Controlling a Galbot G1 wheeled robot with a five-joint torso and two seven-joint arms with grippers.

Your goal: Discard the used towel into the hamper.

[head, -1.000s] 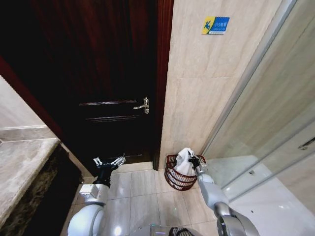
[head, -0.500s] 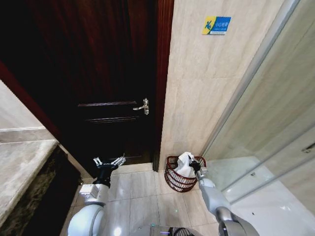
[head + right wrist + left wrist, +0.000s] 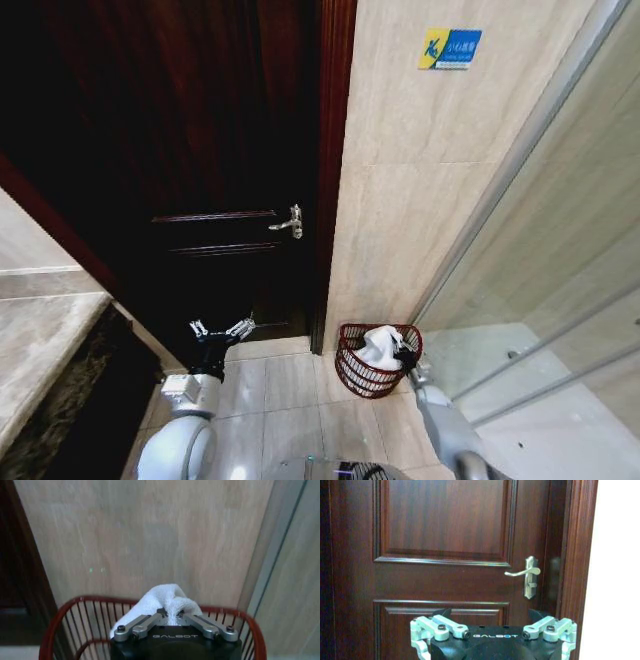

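1. Gripping the white towel (image 3: 161, 599) in the right pincer (image 3: 171, 612), fingertips pinched into a fold at the towel's peak.
2. Holding that pincer (image 3: 404, 357) over the hamper (image 3: 362, 378), at its rim on the side toward the glass panel (image 3: 560, 300).
3. Sitting mostly inside the hamper (image 3: 70, 622): the towel (image 3: 378, 345), bunched, with its top rising above the red wire rim.
4. Standing on the tiled floor (image 3: 300, 410): the hamper, against the beige wall (image 3: 420, 200), in the corner between the door frame (image 3: 330, 180) and the glass panel.
5. Raised in front of the dark wooden door (image 3: 200, 150): the left pincer (image 3: 221, 330), fingers spread wide and holding nothing, well apart from the hamper.
6. Facing the door's panels in the left wrist view, the same pincer (image 3: 495, 630), with the metal handle (image 3: 526, 574) above it, toward the frame side.
7. Mounted high on the wall above the hamper: a small blue and yellow sign (image 3: 449, 48).
8. Running along the robot's left edge: a stone counter (image 3: 40, 345).
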